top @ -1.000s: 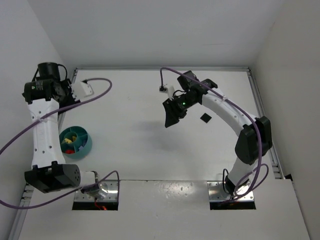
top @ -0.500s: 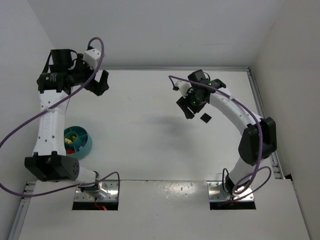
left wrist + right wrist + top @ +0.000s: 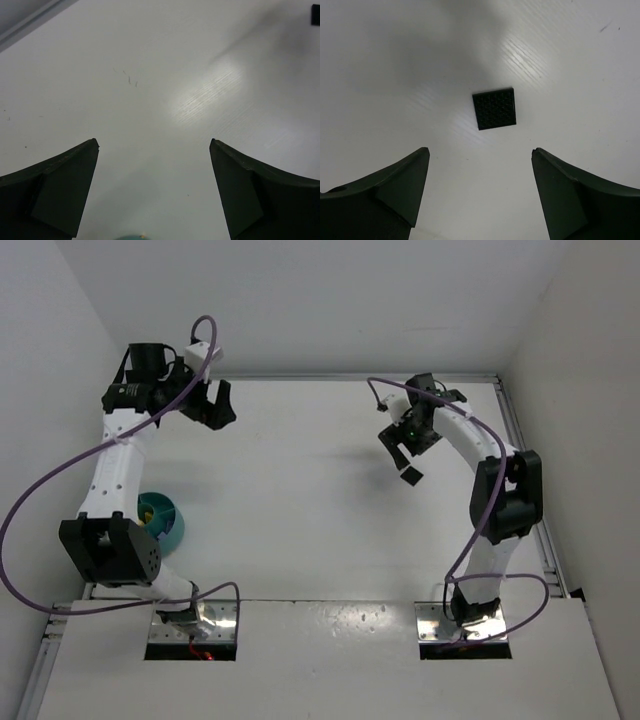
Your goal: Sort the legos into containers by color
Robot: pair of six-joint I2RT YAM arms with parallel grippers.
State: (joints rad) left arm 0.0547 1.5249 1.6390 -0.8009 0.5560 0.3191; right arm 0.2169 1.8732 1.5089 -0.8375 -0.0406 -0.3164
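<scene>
The teal bowl [image 3: 165,520] stands at the left edge of the table, partly hidden behind my left arm. A speck of yellow [image 3: 147,511] and a blue-purple lego show inside it; the other legos are hidden. My left gripper [image 3: 214,408] hangs open and empty over the far left of the table, well away from the bowl. In the left wrist view the left gripper [image 3: 154,142] has bare table between its fingers and a sliver of the bowl [image 3: 131,237] at the bottom edge. My right gripper [image 3: 403,446] [image 3: 480,150] is open and empty, just short of a small black textured square [image 3: 494,108] [image 3: 409,476].
White walls close in the table on the left, back and right. A metal rail [image 3: 525,470] runs along the right edge. Purple cables loop off both arms. The black square [image 3: 315,15] also shows at the top right corner of the left wrist view.
The left arm has swung right and toward the back of the table and its gripper has opened wide. The right gripper has moved right, over the black square, and opened.
</scene>
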